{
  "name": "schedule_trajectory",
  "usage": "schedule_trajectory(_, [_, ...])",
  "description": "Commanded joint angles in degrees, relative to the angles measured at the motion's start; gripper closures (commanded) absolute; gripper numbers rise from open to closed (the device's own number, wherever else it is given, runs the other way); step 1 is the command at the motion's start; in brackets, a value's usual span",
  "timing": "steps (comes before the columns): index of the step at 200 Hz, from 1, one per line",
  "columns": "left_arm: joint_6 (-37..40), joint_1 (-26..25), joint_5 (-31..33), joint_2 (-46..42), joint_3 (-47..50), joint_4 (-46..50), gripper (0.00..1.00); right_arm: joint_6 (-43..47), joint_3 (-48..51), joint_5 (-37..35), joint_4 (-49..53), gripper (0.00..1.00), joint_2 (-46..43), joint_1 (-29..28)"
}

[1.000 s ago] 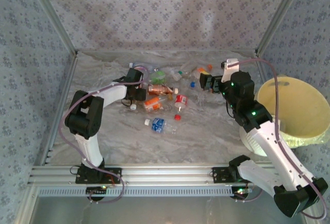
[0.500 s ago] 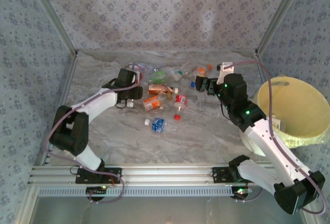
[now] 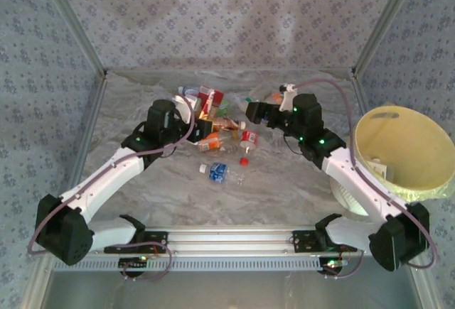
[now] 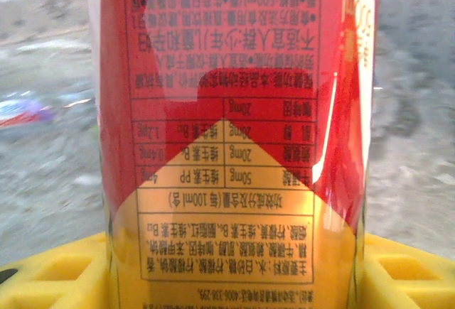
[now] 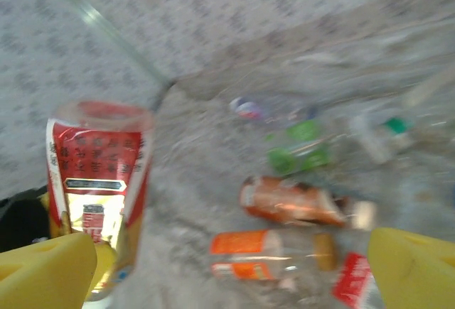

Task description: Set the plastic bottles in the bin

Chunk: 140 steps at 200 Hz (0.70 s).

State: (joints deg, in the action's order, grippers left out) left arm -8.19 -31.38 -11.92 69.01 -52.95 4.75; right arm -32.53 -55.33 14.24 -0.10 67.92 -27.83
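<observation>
Red-labelled bottle sits clamped in the left claw; right claw gapes apart.

Plastic bottles clustered far-centre on table; bin beside its right edge.

- Left arm: white links, chunky black joints.
- Right arm: same build, green lights glowing.
- Mauve cables looping along both.
- Left pincer pads: bright yellow, square hollows.
- Right pincer pads: yellow too.
</observation>
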Motion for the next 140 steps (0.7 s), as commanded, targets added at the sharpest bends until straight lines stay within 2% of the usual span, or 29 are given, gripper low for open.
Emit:
schedule_trajectory(1, [1.6, -1.9, -7.2, -1.8, 1.0, -6.5, 0.42, -2.8, -3.7, 12.4, -7.7, 0.0, 3.3, -2.2])
schedule_trajectory(26, [2.7, -4.0, -7.8, -1.1, -0.3, -7.2, 0.42, 0.1, -5.5, 13.3, -9.5, 0.0, 5.1, -5.4])
schedule_trajectory(46, [3.0, -5.4, -6.3, -0.6, -1.0, -7.3, 0.43, 0.2, -4.8, 11.0, -12.9, 0.0, 5.5, -7.3])
schedule_trajectory(72, [4.3, -8.1, -0.6, -0.9, -0.5, -9.0, 0.42, -1.8, -5.5, -2.5, -9.2, 0.0, 5.8, -8.8])
schedule_trajectory(89, [5.7, -9.6, 2.8, -0.9, -0.5, -9.1, 0.42, -3.1, -5.7, -5.9, -8.2, 0.0, 6.3, -8.8])
schedule_trajectory(129, [6.2, -11.2, 6.1, -0.6, -0.3, -11.2, 0.42, -8.7, -5.9, -7.4, -10.6, 0.0, 7.8, -10.0])
schedule_trajectory(140, [6.1, -11.3, 6.8, -0.5, -0.3, -11.6, 0.42, -9.3, -5.8, -7.0, -12.5, 0.05, 8.0, -10.4])
